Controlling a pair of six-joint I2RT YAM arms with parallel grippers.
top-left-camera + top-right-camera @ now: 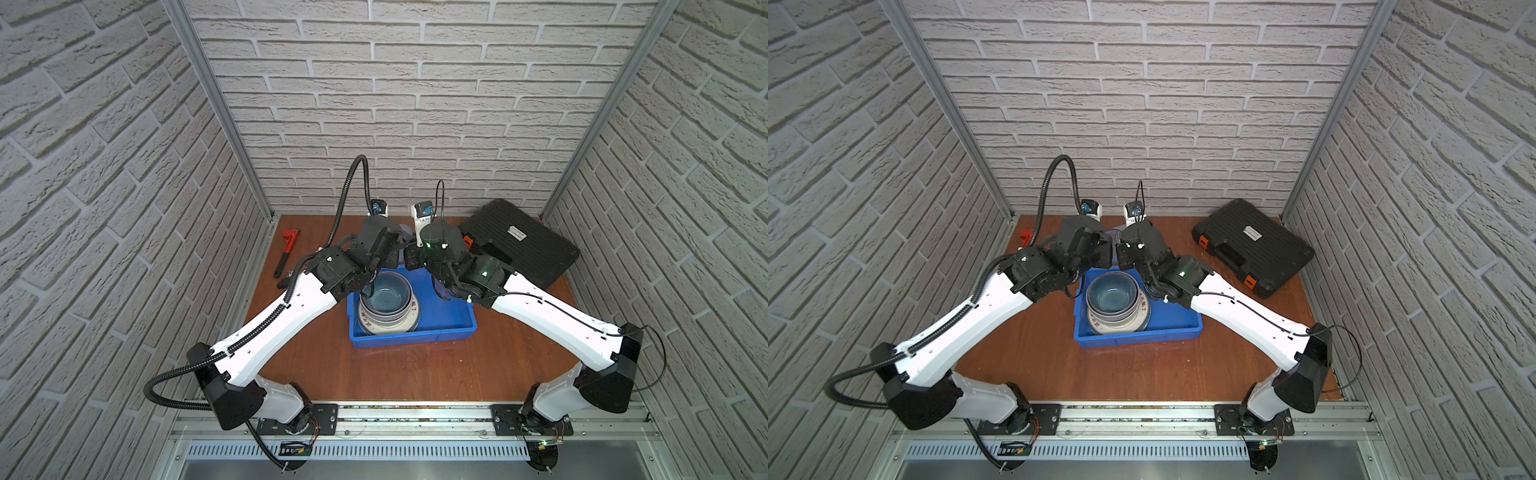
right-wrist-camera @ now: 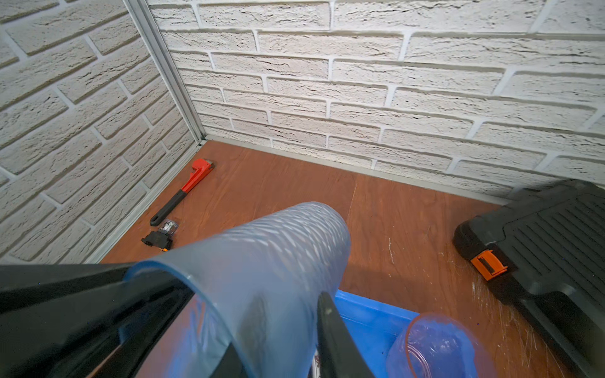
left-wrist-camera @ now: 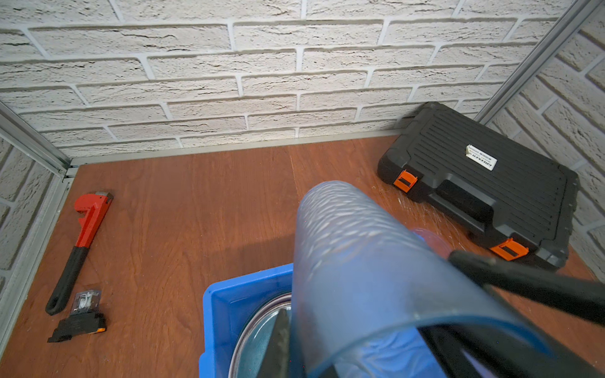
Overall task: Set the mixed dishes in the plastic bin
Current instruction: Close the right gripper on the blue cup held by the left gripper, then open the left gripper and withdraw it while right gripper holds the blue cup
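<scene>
Table: brown wood, carrying everything below.
Blue bin: mid-table, its long axis running left to right.
Dish stack: in the bin's left half. A blue-grey bowl sits on top, mouth up, nested in paler bowls over a lettered plate. Both top views show the whole stack; the left wrist view catches only a curved edge.
Second tumbler: inside the bin, under the right arm. It is plain in the right wrist view, only a pinkish rim in the left wrist view, and almost hidden in both top views.
Held tumbler: in the air above the bin's far rim, between both pincers. Its long axis is nearly level and runs near to far, base toward the back wall, mouth toward the arms. The wrist views show it large; the top views hide nearly all of it.
Left pincer: closed narrow on the held tumbler's rim wall.
Right pincer: its fingers straddle the rim wall on the other side; I cannot tell whether they press.
Pipe wrench: far left, red head toward the back wall.
Small black part: just beside the wrench's handle end.
Tool case: far right corner, lid shut.
</scene>
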